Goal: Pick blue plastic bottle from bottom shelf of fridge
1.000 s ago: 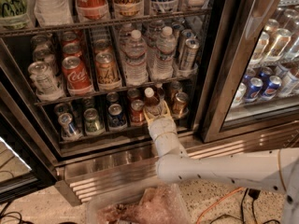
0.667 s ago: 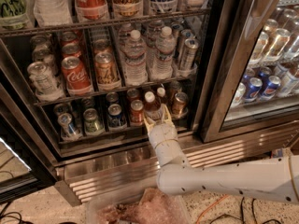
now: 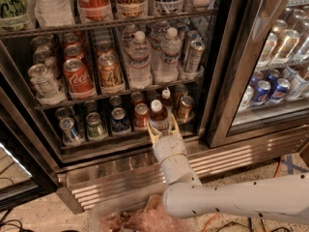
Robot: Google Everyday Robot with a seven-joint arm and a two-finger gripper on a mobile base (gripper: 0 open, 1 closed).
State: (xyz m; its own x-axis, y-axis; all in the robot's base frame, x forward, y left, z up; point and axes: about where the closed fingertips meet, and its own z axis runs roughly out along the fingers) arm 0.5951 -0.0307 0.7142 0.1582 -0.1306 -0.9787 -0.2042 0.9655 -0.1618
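Where the bottom shelf (image 3: 106,144) of the fridge (image 3: 222,81) meets its front edge, we see our claw (image 3: 162,128) flanking the upright blue plastic bottle (image 3: 158,114), which stands between a red can (image 3: 141,116) and a brown can (image 3: 185,107).

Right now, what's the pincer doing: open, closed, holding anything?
Pincer: at the bottle on the bottom shelf; open or closed cannot be told.
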